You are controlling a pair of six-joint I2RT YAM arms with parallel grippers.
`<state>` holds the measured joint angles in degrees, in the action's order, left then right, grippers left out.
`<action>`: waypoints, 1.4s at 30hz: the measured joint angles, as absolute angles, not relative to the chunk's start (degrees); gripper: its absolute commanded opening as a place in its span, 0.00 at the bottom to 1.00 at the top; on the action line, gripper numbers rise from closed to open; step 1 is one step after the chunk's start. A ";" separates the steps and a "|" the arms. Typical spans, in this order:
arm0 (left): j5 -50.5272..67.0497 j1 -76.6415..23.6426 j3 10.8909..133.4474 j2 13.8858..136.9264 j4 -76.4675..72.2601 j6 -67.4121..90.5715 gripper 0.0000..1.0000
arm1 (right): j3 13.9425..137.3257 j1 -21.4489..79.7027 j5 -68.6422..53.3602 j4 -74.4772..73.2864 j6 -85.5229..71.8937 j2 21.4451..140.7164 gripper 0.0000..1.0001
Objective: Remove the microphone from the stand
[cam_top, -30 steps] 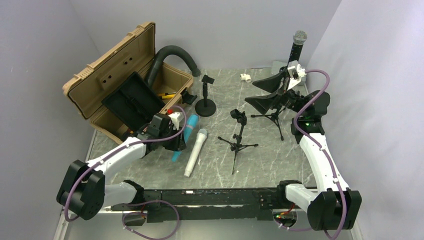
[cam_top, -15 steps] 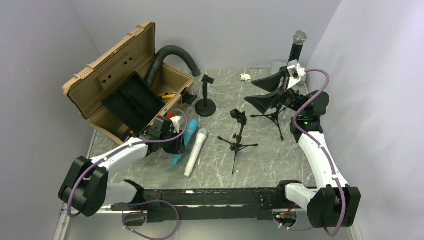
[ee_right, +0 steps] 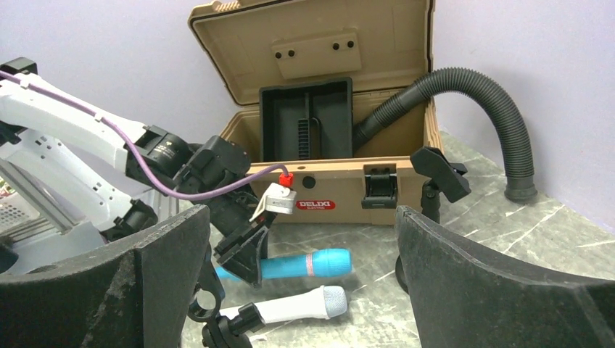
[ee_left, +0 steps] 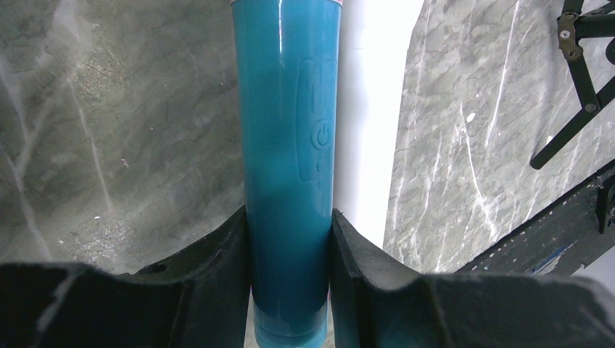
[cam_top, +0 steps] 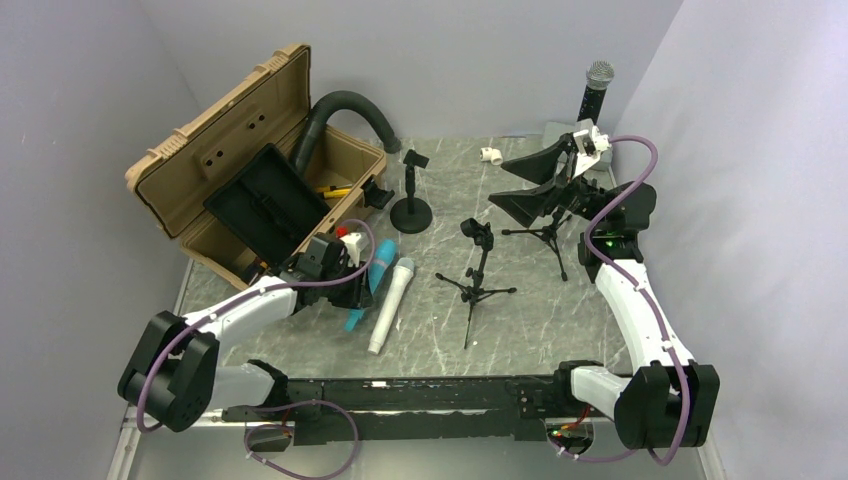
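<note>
My left gripper (cam_top: 355, 288) is shut on the lower body of a blue microphone (cam_top: 379, 262), which lies low over the table. In the left wrist view the blue microphone (ee_left: 290, 145) fills the gap between the black fingers (ee_left: 217, 261). A white microphone (cam_top: 390, 305) lies beside it. A black microphone (cam_top: 597, 92) stands upright at the back right; its stand is partly hidden behind my right arm. My right gripper (cam_top: 500, 185) is wide open and empty, raised in front of it. Its wrist view looks left across the table and does not show the black microphone.
An open tan case (cam_top: 250, 160) with a black tray and a black hose (cam_top: 345, 105) stands at the back left. A round-base stand (cam_top: 411, 190) and the middle tripod stand (cam_top: 478, 270) (cam_top: 545, 235) hold no microphones. A small white fitting (cam_top: 490, 154) lies at the back.
My left gripper has moved slightly down with the blue microphone in it. My right arm has barely moved.
</note>
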<state>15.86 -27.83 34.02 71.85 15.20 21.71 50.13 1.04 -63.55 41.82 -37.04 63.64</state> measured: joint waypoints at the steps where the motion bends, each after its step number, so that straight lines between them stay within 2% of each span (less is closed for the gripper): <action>1: 15.88 -27.83 34.04 71.90 15.20 21.74 0.11 | 50.11 1.04 -63.59 41.95 -37.06 63.64 1.00; 25: 16.64 -27.46 34.87 72.97 16.19 21.74 0.24 | 50.09 1.04 -65.10 40.40 -35.94 63.64 1.00; 28: 16.67 -27.46 34.85 72.84 16.16 21.76 0.18 | 50.09 1.04 -65.10 40.38 -35.94 63.64 1.00; 31: 16.93 -27.44 34.26 72.18 15.31 21.78 0.06 | 50.09 1.04 -65.10 40.38 -35.94 63.64 1.00; 42: 14.06 -27.29 31.86 70.28 15.59 20.73 0.04 | 50.09 1.04 -65.10 41.30 -36.23 63.96 1.00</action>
